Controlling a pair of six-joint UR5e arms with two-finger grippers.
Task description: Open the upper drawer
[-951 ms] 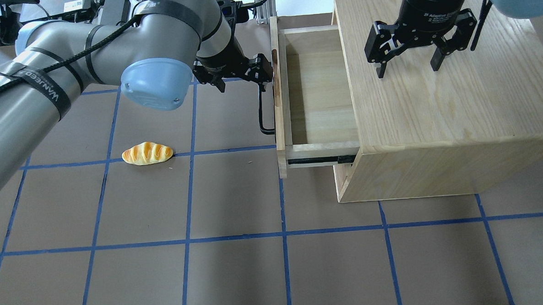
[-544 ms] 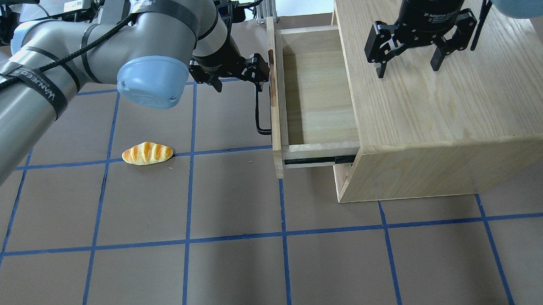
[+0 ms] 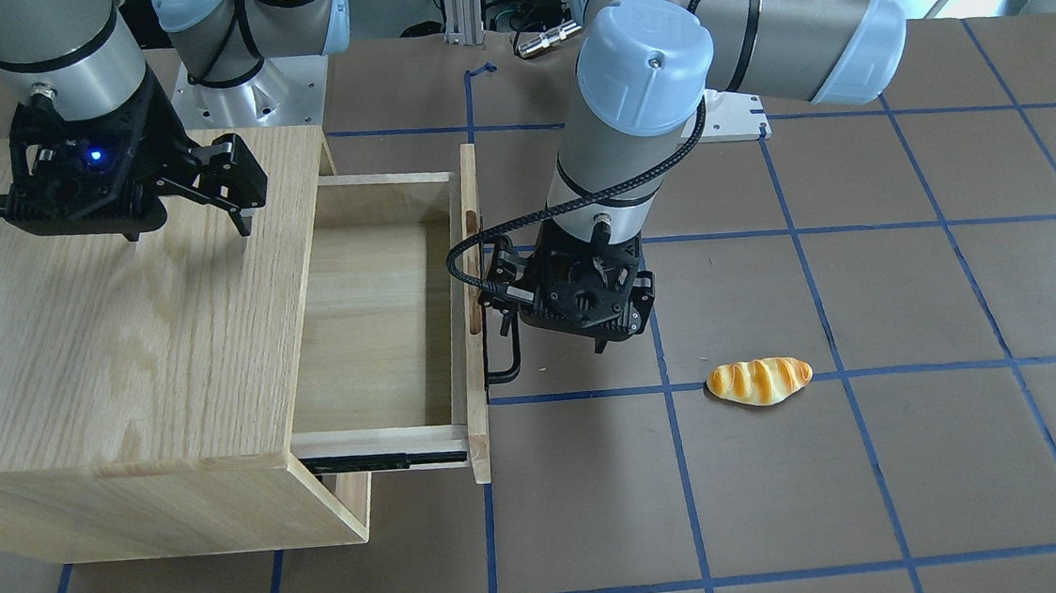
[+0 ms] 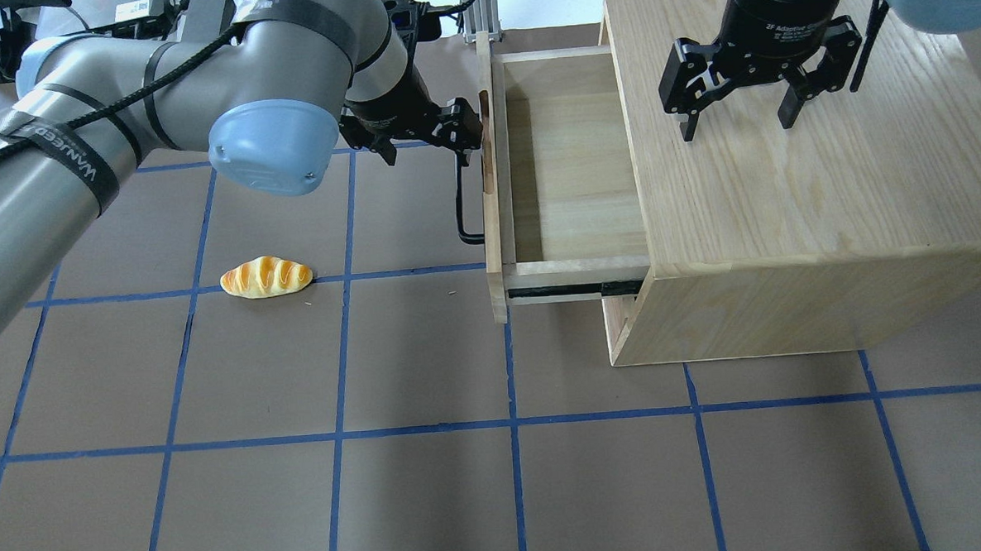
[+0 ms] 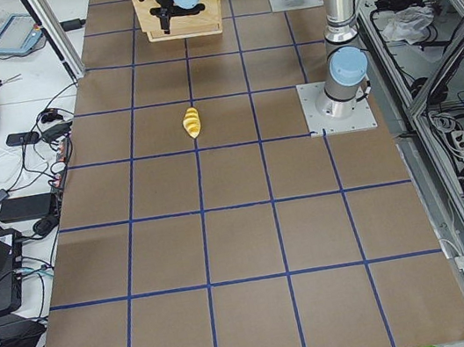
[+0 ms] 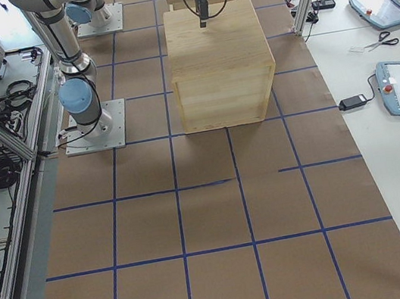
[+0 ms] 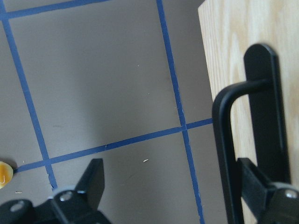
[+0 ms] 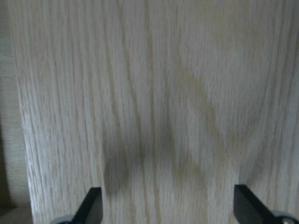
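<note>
From overhead, the counter (image 4: 434, 493) carries the oak cabinet (image 4: 826, 194) at about 2 o'clock. The upper drawer (image 4: 573, 172) stands drawn out of it toward 9 o'clock, with much of its pale floor bare and its side rail exposed. I judge the task largely done, with perhaps a last stretch of travel left. The left jaws are spread wide, one finger hooked behind the black handle (image 4: 461, 202) without clamping it. The right jaws gape over the cabinet top, holding nothing. A bread roll (image 4: 266, 277) lies well apart, at the drawer's 9 o'clock.
</note>
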